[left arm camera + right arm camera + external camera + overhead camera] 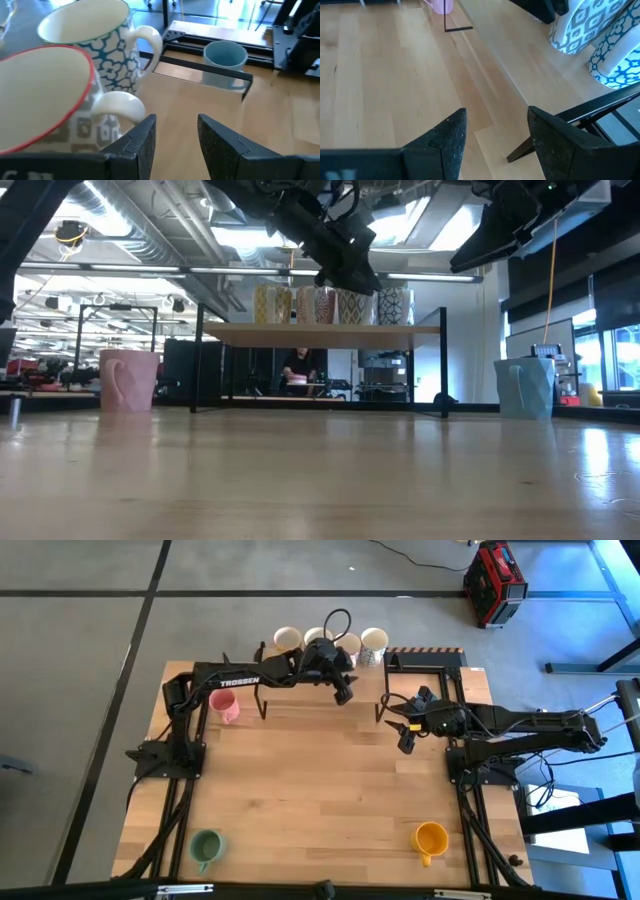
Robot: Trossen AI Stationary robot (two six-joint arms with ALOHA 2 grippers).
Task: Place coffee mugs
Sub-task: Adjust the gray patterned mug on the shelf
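Four coffee mugs stand in a row on the raised shelf at the far edge of the surface. From above they look like plain cream rims; the low and wrist views show their patterned sides, and the left wrist view shows the teal-patterned mug and a red-rimmed mug side by side, both empty.

The left claw hangs over the shelf by those two, its fingers apart with nothing between them. The right claw hovers over the surface a little out from the shelf, near its right-hand leg, fingers also apart and empty.

The pink mug sits on the surface off the shelf's left end. The light blue mug shows only in the left wrist and low views, standing by the shelf's right side; from above the arm hides it. Well away from the shelf, at the near edge, stand the green mug on the left and the orange-yellow mug on the right, both empty.
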